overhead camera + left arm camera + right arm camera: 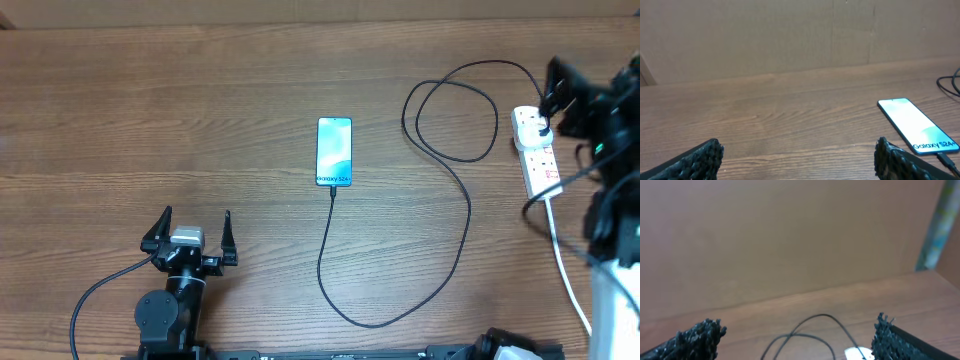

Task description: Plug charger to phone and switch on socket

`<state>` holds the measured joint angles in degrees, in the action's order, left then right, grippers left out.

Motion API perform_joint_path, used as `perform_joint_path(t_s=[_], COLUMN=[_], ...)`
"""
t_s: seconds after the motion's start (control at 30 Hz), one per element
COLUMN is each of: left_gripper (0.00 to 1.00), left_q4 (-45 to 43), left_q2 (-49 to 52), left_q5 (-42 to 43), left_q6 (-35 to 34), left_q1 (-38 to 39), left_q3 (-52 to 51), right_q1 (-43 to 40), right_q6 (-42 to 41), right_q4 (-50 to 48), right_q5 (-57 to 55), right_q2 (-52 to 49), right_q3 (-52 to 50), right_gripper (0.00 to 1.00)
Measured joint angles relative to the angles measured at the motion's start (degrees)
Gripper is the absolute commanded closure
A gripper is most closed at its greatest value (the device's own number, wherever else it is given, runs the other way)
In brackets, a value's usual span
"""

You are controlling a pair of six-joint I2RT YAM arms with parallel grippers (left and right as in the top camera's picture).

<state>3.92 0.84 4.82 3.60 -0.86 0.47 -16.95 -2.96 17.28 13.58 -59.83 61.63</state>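
The phone [334, 152] lies screen up and lit at the table's middle, and shows at the right of the left wrist view [915, 125]. The charger cable [467, 215] runs from its tip at the phone's near end [943, 159], sweeps right and loops up to a black plug [543, 128] in the socket [538, 160]. My left gripper [193, 228] stands open near the front left, well short of the phone. My right gripper [588, 90] hovers open just right of the socket's far end. The right wrist view has the cable loop [825, 317] and the socket's white end [858, 354].
The socket's thick white cord [565, 270] trails toward the front right beside the right arm. A brown board wall [790, 240] stands behind the table's far edge. Bare wood [150, 110] spreads left of the phone.
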Motion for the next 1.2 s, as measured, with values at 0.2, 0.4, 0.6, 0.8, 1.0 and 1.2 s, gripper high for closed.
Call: perform_joint_path(t_s=[0.2,0.4,0.6,0.8,1.0,1.2], left_gripper=[0.0,0.01,0.0,0.0,0.0,0.0], left_q4=[0.0,0.0,0.0,0.0,0.0,0.0], left_q2=[0.0,0.0,0.0,0.0,0.0,0.0], left_q5=[0.2,0.2,0.2,0.2,0.2,0.2], left_q6=[0.0,0.0,0.0,0.0,0.0,0.0], left_q1=[0.0,0.0,0.0,0.0,0.0,0.0], left_q3=[0.0,0.0,0.0,0.0,0.0,0.0], right_q1=[3.0,4.5,4.7,4.7,4.7,4.7], right_q6=[0.0,-0.1,0.0,0.0,-0.1,0.0], right_q4=[-10.9,-19.7,-24.2,-24.5,-24.7,-24.7], right_q5=[0.0,0.0,0.0,0.0,0.0,-0.1], right_q2=[10.2,20.5,28.9,34.7,40.6,46.7], right_q3=[-15.0,-28.5,-39.5,-45.7,-50.9,-56.8], right_gripper=[0.0,0.0,0.0,0.0,0.0,0.0])
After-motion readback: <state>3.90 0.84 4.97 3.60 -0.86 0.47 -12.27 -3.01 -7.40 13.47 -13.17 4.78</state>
